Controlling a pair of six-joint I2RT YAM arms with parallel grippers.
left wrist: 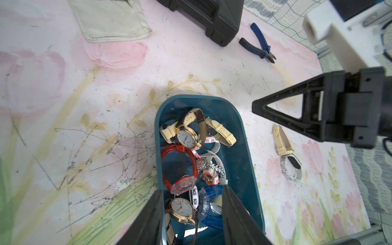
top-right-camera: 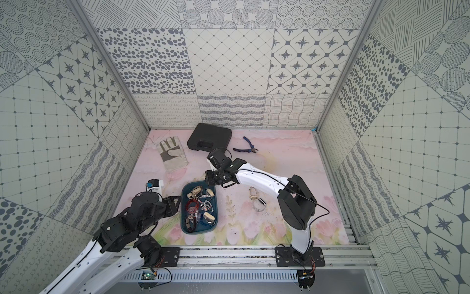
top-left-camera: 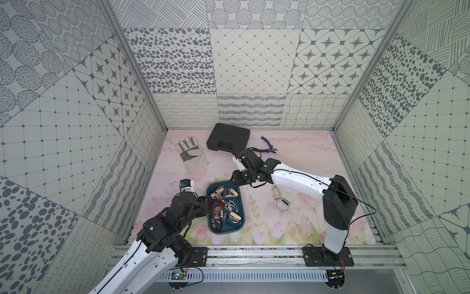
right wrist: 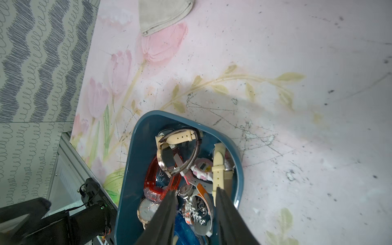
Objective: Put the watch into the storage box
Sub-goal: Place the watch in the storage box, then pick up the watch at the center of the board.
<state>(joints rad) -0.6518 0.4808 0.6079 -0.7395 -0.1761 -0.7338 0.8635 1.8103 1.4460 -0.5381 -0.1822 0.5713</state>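
Left gripper (left wrist: 192,188) over storage box (left wrist: 239,161)

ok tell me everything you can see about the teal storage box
The storage box is a shallow dark teal tray, plastic by its look, rectangular with rounded corners and a raised rim. It lies flat on the floral mat, open-topped, holding a tangled heap of watches. The left gripper and right gripper hang over it, jaws apart.

No legible text (white print on black arm joint (right wrist: 95,214) too small).
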